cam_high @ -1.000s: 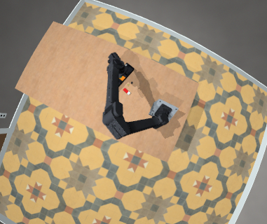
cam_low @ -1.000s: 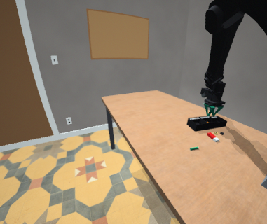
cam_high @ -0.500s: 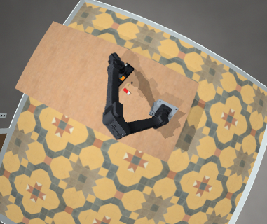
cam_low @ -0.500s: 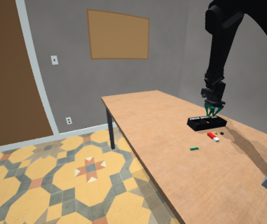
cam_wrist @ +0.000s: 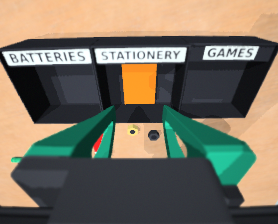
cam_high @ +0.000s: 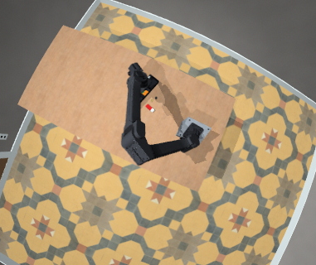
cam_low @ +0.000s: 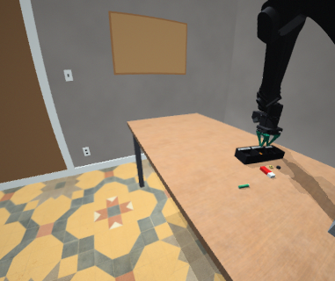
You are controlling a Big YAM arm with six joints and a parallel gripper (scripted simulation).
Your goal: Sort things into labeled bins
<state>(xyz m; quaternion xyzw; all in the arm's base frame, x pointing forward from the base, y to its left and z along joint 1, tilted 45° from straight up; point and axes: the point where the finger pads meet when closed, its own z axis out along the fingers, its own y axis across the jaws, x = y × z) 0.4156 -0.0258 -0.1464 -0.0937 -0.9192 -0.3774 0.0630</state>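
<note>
From where I stand, in front of the black bin tray (cam_high: 153,84) (cam_low: 259,157) (cam_wrist: 140,44) in the wrist view, a green cylinder (cam_low: 243,186) (cam_wrist: 17,160) lies nearest. Then a red-and-white block (cam_high: 150,108) (cam_low: 267,171) (cam_wrist: 98,143); an orange piece (cam_high: 145,93) (cam_low: 261,154) (cam_wrist: 139,84) sits in the tray's STATIONERY bin, beyond the parted, unladen gripper (cam_low: 266,144) (cam_wrist: 139,111). Beside the tray are a small yellow thing, perhaps a ring (cam_high: 152,99) (cam_low: 271,167) (cam_wrist: 128,131), and a dark nub (cam_high: 156,98) (cam_low: 278,167) (cam_wrist: 153,135).

Wooden table (cam_high: 85,70) (cam_low: 191,149) (cam_wrist: 140,20) under black three-part bin (cam_high: 154,84) (cam_low: 259,158) (cam_wrist: 140,43), red-and-white block (cam_high: 150,108) (cam_low: 267,171), green cylinder (cam_low: 243,186), two small pieces.

red thing (cam_wrist: 97,143): mostly behind the pincer (cam_wrist: 139,111) in the wrist view
green thing (cam_wrist: 16,160): wrist shot only gets a bit past the pincer
arm (cam_low: 283,48): chopped off up top in the exterior pic
dark bit (cam_high: 156,98): too tiny from above, no clue
</note>
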